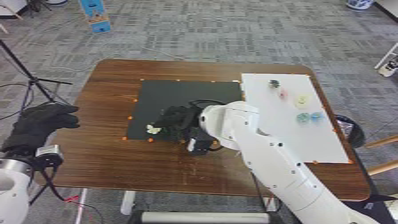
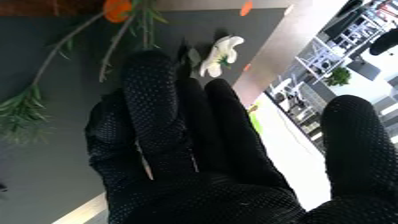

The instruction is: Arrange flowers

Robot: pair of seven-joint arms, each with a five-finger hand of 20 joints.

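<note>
Head view: The right hand is positioned over the black mat on the surface. The white flower lies on this mat, just beside the hand. On the white sheet are a dark piece, a pink flower, a yellow flower and blue flowers. The left hand is at the left edge of the surface; its grip state cannot be determined.

Right wrist view: The right hand is open wide, fingers straight, thumb set well apart; no stem is visibly gripped. The white flower lies beyond the fingertips. Green sprigs lie near the hand, over the black mat.

Step in hand (judged): reaching for the white flower on the black mat. Next move: bring the right hand to the white flower without dragging the sprigs, then grasp the flower.
</note>
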